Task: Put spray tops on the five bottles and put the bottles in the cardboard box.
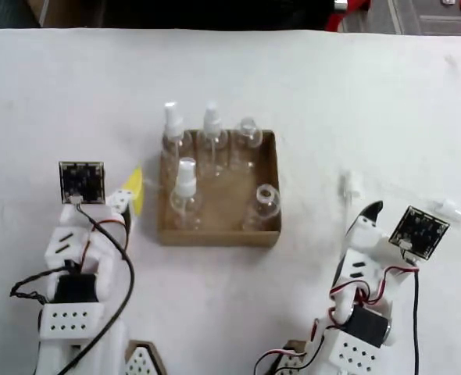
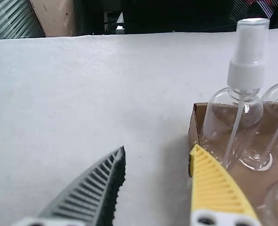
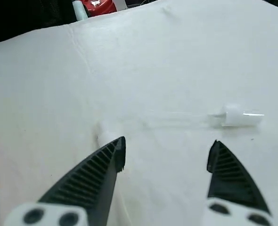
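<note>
Looks a bit past halfway. Got all five bottles (image 1: 186,201) standing in the cardboard box (image 1: 219,235) already, three with spray tops (image 1: 186,173) on. Still need to cap the two at the 3 o'clock side. Right gripper (image 1: 367,215) wide open and empty, with a loose top (image 1: 349,185) just beyond at 11 o'clock. Left gripper (image 1: 127,192) open too, at the box's 9 o'clock.

Bright, even overhead light floods the white table (image 1: 309,86) until it nearly washes out, shadows beside the cardboard box (image 1: 219,234) are faint and soft-edged, small glints sit on the clear bottles (image 1: 214,148), and the room beyond 12 o'clock lies dark.
</note>
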`<state>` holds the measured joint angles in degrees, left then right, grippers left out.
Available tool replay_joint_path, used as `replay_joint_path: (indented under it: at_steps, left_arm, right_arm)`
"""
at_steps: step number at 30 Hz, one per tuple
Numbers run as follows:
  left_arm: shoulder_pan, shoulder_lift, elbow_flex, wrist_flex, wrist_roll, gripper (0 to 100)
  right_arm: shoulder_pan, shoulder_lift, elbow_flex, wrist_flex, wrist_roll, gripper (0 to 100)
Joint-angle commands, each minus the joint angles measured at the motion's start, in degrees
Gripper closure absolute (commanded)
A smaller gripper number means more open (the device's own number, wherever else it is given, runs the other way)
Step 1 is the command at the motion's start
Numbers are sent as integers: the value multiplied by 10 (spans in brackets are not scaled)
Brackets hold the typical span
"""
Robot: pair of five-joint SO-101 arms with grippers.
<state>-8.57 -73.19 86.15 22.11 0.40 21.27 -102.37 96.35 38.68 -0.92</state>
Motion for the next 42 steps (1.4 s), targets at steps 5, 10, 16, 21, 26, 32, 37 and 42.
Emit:
replay_joint_path:
  at_steps: [5,10,16,21,26,32,37,42]
  left_arm:
    - [-4,-11,-11,-11,-6,794]
    - [-4,-11,-10,-11,-6,794]
    - [-4,-11,-8,-11,-6,794]
    - [-4,-11,-8,-11,-6,794]
    - [-4,-11,-8,-11,-6,794]
    - [-3,-11,-8,-11,-6,794]
    - [-1,-11,-8,-11,-6,794]
    - [0,-11,-8,-11,-6,794]
  right_arm:
    - [22,-8,-17,0,-30,741]
    - [36,-7,-44,2,-36,741]
    - [36,-6,-113,6,-19,741]
    - [35,-4,-207,57,-11,741]
    - [18,70,-290,86,-11,741]
    - [29,298,-414,87,-18,741]
    - [73,504,-562,131,-92,741]
    - [83,706,-709,207,-98,738]
